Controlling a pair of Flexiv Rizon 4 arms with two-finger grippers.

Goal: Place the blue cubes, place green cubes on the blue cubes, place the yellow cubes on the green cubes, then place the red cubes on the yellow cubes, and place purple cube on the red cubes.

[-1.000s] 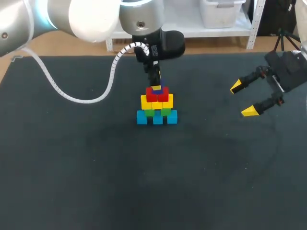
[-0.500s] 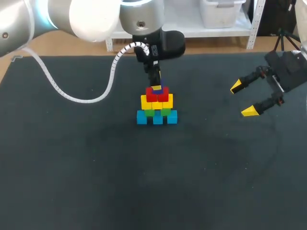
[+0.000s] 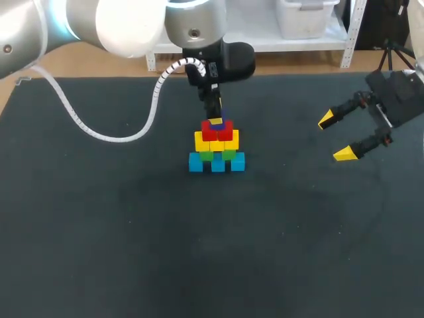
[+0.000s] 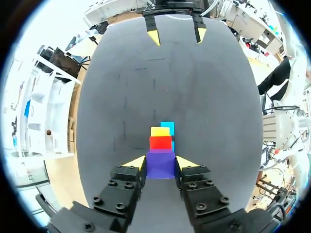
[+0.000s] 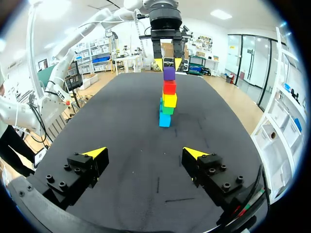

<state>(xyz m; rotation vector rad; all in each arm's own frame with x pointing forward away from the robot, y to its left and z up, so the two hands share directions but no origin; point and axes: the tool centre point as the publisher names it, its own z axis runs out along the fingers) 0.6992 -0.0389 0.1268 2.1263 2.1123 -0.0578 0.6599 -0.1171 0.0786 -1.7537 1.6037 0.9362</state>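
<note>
Purple cube (image 4: 161, 165) sits at the very top of the stack, resting on the red cubes (image 3: 217, 132). The left claw (image 4: 161, 162) is clenched on it. In the left wrist view one yellow tip presses against each side of the cube, and the right wrist view shows the same two tips flanking its upper part. The left arm (image 3: 79, 26) comes in from the far left corner and hangs straight above the stack. A white coiled cable (image 3: 99, 131) loops from it down over the dark mat (image 3: 132, 238).

The stack stands in the far half of the mat, about midway between left and right. Under the red cubes lie the yellow cubes (image 3: 216, 140), then the green cubes (image 3: 207, 156), then the blue cubes (image 3: 217, 163) on the mat itself. Three blue cubes form a row running left to right with small gaps between them, and two green ones show above them. The yellow row is wider than the green layer, and the red row is narrower than the yellow. From the right wrist view the stack is seen edge on, as a single thin column with each colour above the next.

The right claw (image 3: 335, 137) is released, its two fingers spread wide. It is held above the mat near the right edge, well apart from the stack, with its yellow tips pointing left toward the cubes.
</note>
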